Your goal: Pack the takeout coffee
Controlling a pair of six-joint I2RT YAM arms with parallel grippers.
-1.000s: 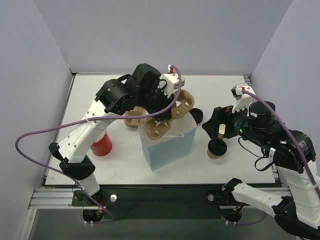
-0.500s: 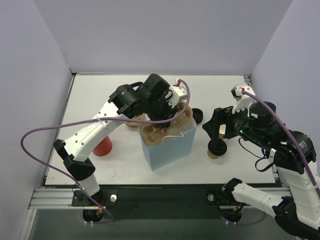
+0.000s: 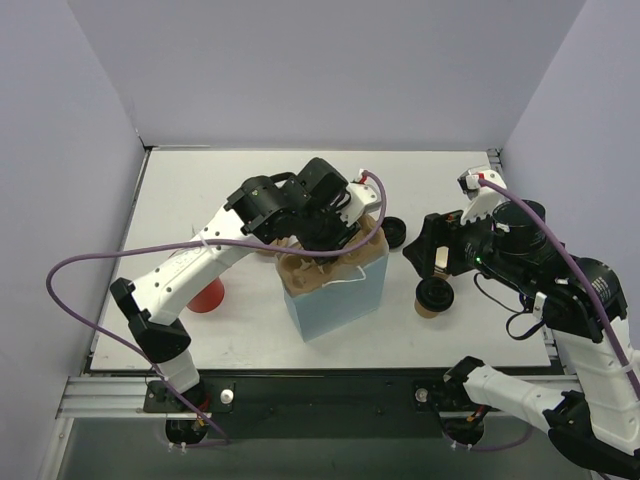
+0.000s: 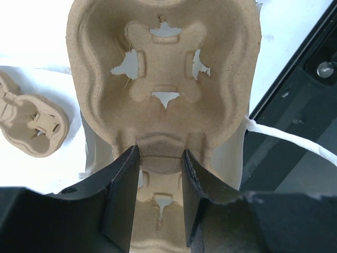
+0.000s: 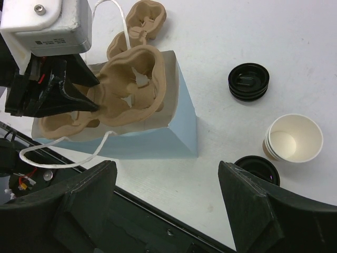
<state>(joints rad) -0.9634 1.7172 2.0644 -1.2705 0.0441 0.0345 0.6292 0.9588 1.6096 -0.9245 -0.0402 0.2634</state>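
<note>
Poking from the blue bag (image 3: 340, 295), the empty tray (image 4: 163, 68) is clamped by the left end effector (image 4: 159, 154); right end effector (image 5: 167, 168) gapes.

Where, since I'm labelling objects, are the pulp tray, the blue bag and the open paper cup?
pulp tray (image 4: 166, 68): left wrist view, middle of a cup well.
blue bag (image 5: 152, 139): right wrist view, its side wall.
open paper cup (image 5: 293, 141): right wrist view, its white inside.
</note>
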